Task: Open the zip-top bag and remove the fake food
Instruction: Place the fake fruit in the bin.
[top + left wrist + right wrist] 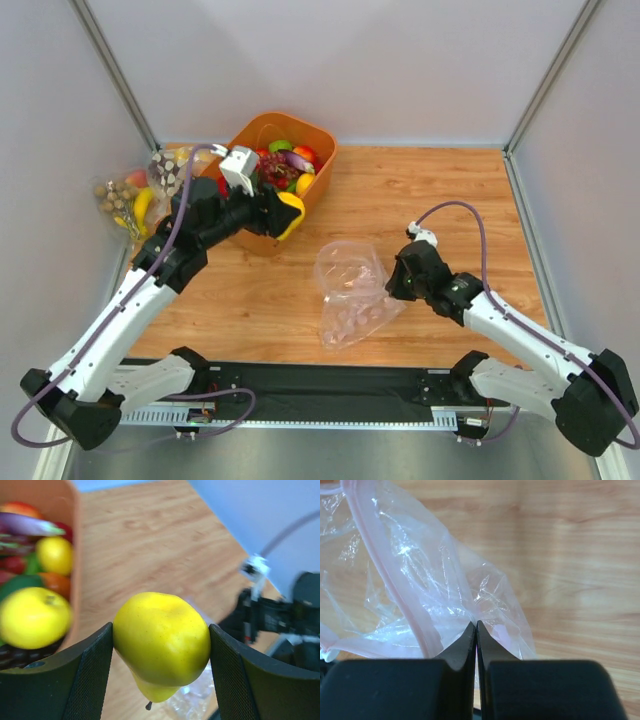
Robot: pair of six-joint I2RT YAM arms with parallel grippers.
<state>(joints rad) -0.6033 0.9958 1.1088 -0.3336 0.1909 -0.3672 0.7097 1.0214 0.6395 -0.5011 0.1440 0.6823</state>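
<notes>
Left tool is closed on a yellow pear, which is gripped across its wide body between the two pads, narrow stem end toward the wrist. The pear is held above the desk, just beside the near right corner of an orange bin at the far left. More produce is heaped in the bin: yellow, red, green and purple pieces. Right tool is shut tight, and a fold of the bag is pinched between its tips, close beside the pinkish zip strip. The bag is seen crumpled near the middle of the desk, between the two arms, with its mouth gaping toward the far side. Other clear bags are piled at the far left, against the wall.
</notes>
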